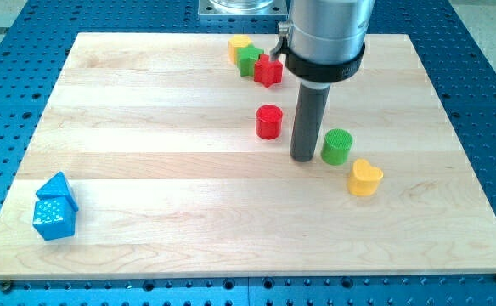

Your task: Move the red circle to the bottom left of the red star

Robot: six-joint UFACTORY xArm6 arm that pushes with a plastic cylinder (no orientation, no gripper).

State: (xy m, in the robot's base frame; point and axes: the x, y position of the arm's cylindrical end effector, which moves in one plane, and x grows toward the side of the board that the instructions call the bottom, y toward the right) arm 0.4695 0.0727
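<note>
The red circle (268,121) stands a little above the board's middle. The red star (268,70) lies near the view's top, directly above the circle with a clear gap between them. My tip (303,157) rests on the board just right of the red circle and slightly below it, apart from it. The tip is close to the left side of a green circle (337,146).
A green block (249,59) touches the red star's upper left, and a yellow block is beyond the green one. A yellow heart (365,178) lies below and right of the green circle. Two blue blocks (54,208) sit at the bottom left of the wooden board (146,127).
</note>
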